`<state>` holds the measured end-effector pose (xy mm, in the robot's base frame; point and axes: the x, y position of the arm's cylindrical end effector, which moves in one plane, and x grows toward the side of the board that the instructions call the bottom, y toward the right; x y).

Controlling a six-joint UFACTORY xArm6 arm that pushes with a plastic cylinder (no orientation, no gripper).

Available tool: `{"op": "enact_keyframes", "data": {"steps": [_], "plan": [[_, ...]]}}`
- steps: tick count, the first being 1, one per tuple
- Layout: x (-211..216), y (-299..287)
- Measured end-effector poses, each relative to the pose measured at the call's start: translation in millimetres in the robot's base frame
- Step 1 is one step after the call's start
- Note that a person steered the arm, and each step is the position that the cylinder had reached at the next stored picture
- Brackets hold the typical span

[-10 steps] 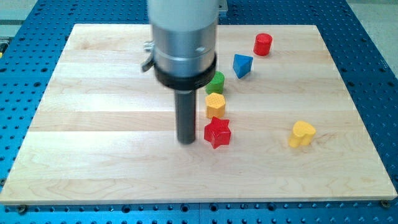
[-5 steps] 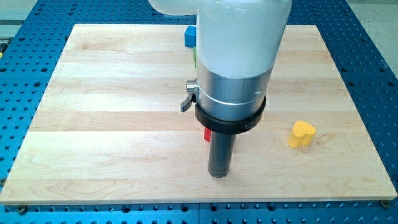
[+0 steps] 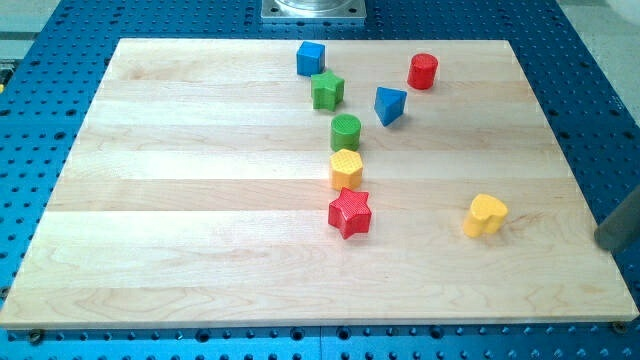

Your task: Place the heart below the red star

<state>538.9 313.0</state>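
My rod (image 3: pixel 622 222) shows only as a dark sliver at the view's right edge, slanting off frame; its lower visible end sits over the right border of the board (image 3: pixel 180 200). My tip (image 3: pixel 602 243) is roughly level with the heart, well to the view's right of it and apart from every block. I have no fingers to spread or close, only this bare rod, and it holds nothing.

The yellow heart (image 3: pixel 485 215) lies in the board's right half, lower than most blocks, alone. The red star (image 3: pixel 350 212) sits near the middle, at about the same height as the heart and well to its left. Just above the star, almost touching, is the yellow hexagon (image 3: pixel 346 169), then the green cylinder (image 3: pixel 346 131) above that. Farther up are the green star (image 3: pixel 327 90) and blue cube (image 3: pixel 311 58), with the blue triangle (image 3: pixel 389 104) and red cylinder (image 3: pixel 423 71) toward the top right.
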Motion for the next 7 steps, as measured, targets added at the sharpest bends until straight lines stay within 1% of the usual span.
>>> {"op": "enact_keyframes", "data": {"steps": [1, 2, 4, 5, 6, 7], "plan": [[-3.1, -38.7], [-29.0, -57.5], [15.6, -160.9], [-3.9, -140.1], [-18.3, -163.6], [4.4, -216.4]]}}
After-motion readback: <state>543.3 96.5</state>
